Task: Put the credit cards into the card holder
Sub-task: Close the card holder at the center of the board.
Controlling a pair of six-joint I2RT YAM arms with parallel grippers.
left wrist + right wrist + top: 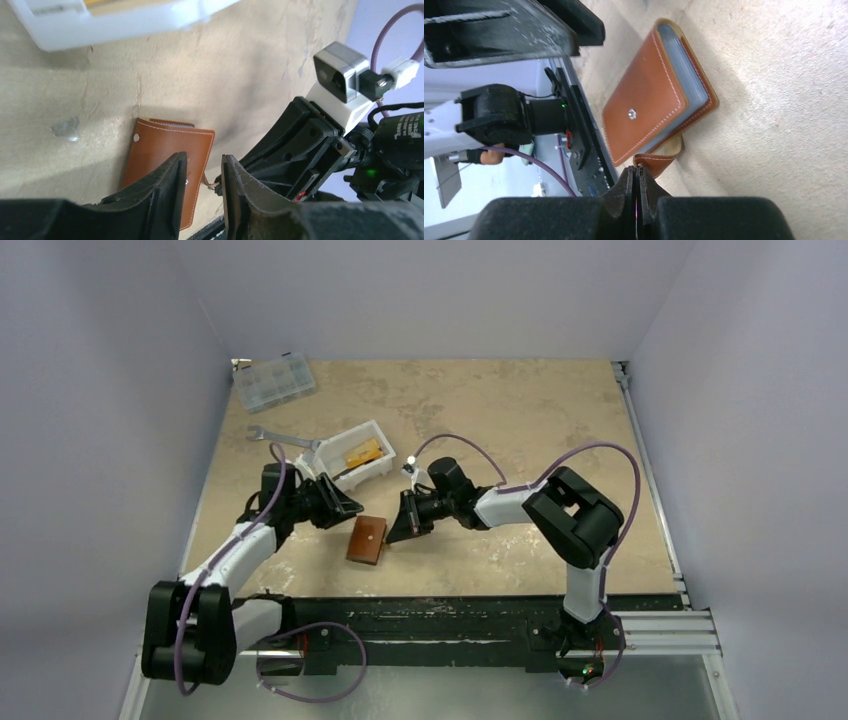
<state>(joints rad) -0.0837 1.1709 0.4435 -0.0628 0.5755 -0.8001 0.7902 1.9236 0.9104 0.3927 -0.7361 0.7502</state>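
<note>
The brown leather card holder [367, 539] is closed and held tilted just off the table, snap stud up; it also shows in the left wrist view [165, 150] and the right wrist view [649, 100]. My right gripper [393, 531] is shut on the holder's strap tab [659, 159] at its right edge, low over the table [636, 172]. My left gripper [349, 508] is open and empty, just above the holder's far-left side [204, 175]. An orange-yellow credit card [362, 452] lies in the white tray. No light blue card is in view.
The white tray [378, 471] stands just behind the left gripper; its wall shows in the left wrist view [125, 25]. A silver wrench [283, 438] lies left of it. A clear compartmented box [273, 381] sits at the back left corner.
</note>
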